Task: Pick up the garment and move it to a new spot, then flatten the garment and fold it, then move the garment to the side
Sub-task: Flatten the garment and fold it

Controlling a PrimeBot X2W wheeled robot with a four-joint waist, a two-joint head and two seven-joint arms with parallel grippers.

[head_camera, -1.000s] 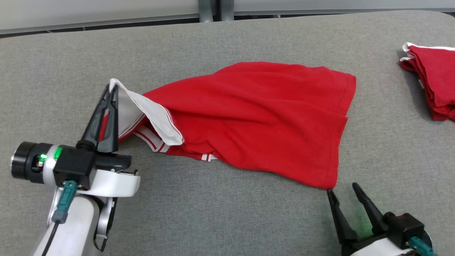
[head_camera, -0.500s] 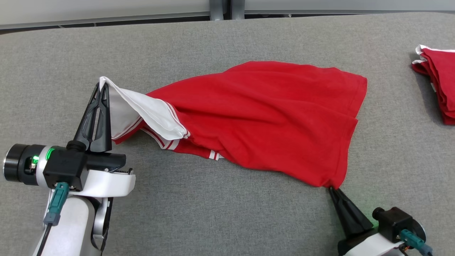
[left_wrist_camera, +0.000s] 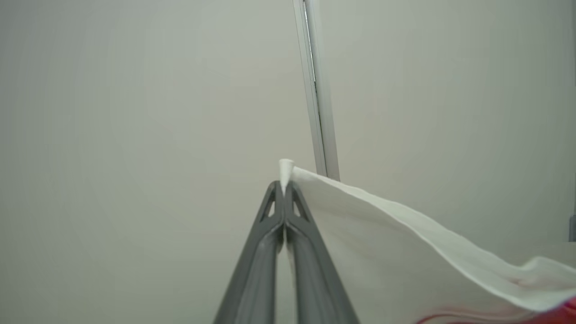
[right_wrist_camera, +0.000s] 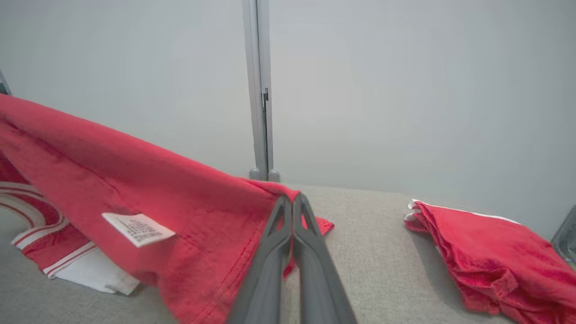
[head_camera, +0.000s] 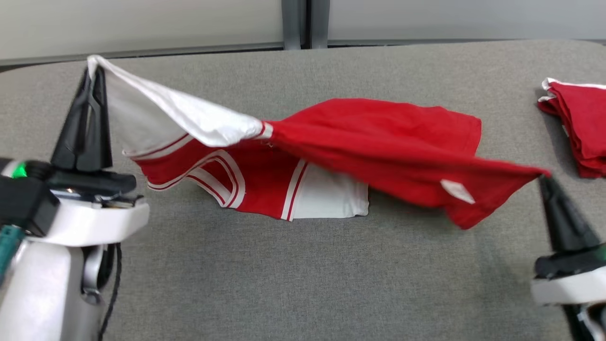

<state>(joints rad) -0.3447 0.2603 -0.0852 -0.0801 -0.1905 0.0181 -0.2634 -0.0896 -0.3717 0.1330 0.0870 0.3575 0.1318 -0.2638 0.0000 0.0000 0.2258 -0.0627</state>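
The left end effector (head_camera: 93, 72) is clamped on a white corner of the garment (head_camera: 378, 142), holding it raised at the left. The right end effector (head_camera: 544, 182) pinches a red hem corner at the right. Between the 2 grips the red cloth hangs stretched above the grey worktop (head_camera: 284, 274), and its striped lower part rests on the surface. A white label (head_camera: 457, 191) shows near the right grip. A folded red pile (head_camera: 582, 128) lies apart at the far right.
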